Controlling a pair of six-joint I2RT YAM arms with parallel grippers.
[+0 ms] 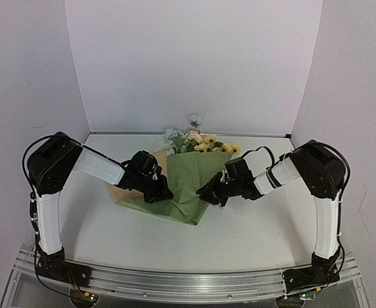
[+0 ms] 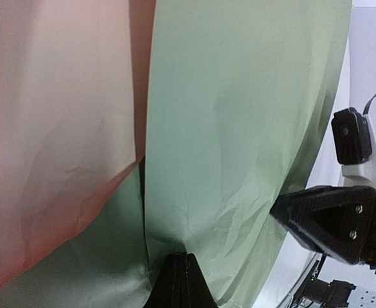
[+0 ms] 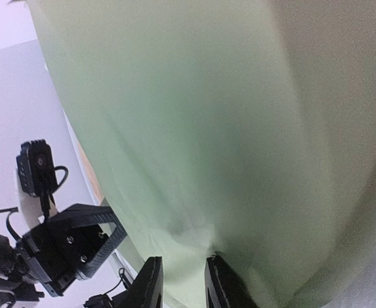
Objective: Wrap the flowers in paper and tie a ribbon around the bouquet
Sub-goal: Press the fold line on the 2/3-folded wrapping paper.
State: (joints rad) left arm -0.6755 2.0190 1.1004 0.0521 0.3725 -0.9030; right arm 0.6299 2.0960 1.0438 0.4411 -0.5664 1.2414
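Note:
The paper (image 1: 189, 179) lies mid-table, its olive-green side folded into a cone over the flowers (image 1: 204, 142), whose blue, yellow and pink blooms stick out at the far end. A tan flap of the paper's reverse (image 2: 53, 128) shows on the left. My left gripper (image 1: 162, 192) is at the cone's left edge, its fingers pressed together on a green fold (image 2: 183, 258). From the right side my right gripper (image 1: 208, 192) reaches to the paper (image 3: 207, 128) with nothing gripped between its open fingers (image 3: 185, 276). The stems are hidden inside. The ribbon is out of view.
White walls close the white table (image 1: 252, 231) at the back and both sides. An aluminium rail (image 1: 188, 282) with both arm bases runs along the near edge. The two grippers face each other about a hand's width apart across the cone's narrow end.

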